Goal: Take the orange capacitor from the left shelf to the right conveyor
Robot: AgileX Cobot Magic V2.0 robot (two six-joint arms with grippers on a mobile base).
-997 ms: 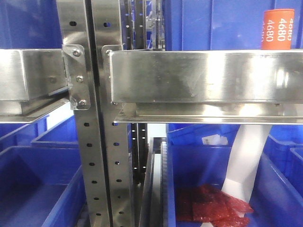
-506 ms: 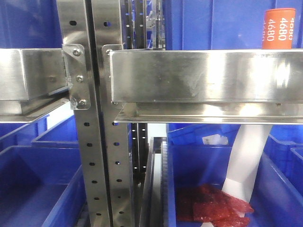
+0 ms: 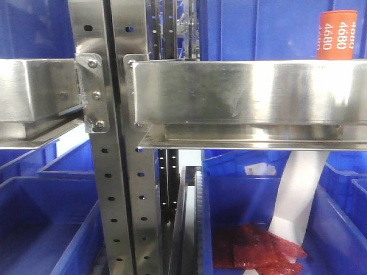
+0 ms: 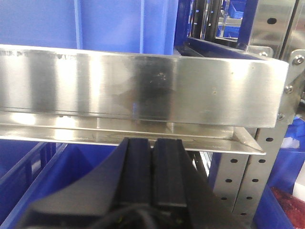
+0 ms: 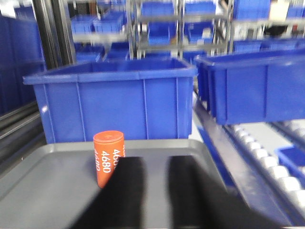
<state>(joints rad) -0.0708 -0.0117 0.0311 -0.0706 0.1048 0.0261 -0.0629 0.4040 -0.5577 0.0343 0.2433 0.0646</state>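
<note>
The orange capacitor (image 3: 337, 35) stands upright on the top level of the left shelf (image 3: 241, 91), at the far right of the front view, behind the steel rail. In the right wrist view the capacitor (image 5: 106, 157) stands on a dark grey tray (image 5: 43, 186). My right gripper (image 5: 157, 164) is open, and its left finger (image 5: 131, 191) overlaps the capacitor's lower right side. The capacitor is left of the gap, not between the fingers. My left gripper (image 4: 152, 143) is shut on nothing, just under the shelf's steel rail (image 4: 143, 90). A roller conveyor is in view on the right.
A large blue bin (image 5: 114, 102) stands right behind the tray, and another blue bin (image 5: 252, 90) sits to its right above a roller track (image 5: 259, 155). Perforated uprights (image 3: 114, 172) divide the shelf. Lower blue bins (image 3: 40, 229) hold red packets (image 3: 255, 249) and a white sheet (image 3: 298, 195).
The white print on the capacitor sits in the same place as a second ago. Since half a second ago only my right gripper has moved.
</note>
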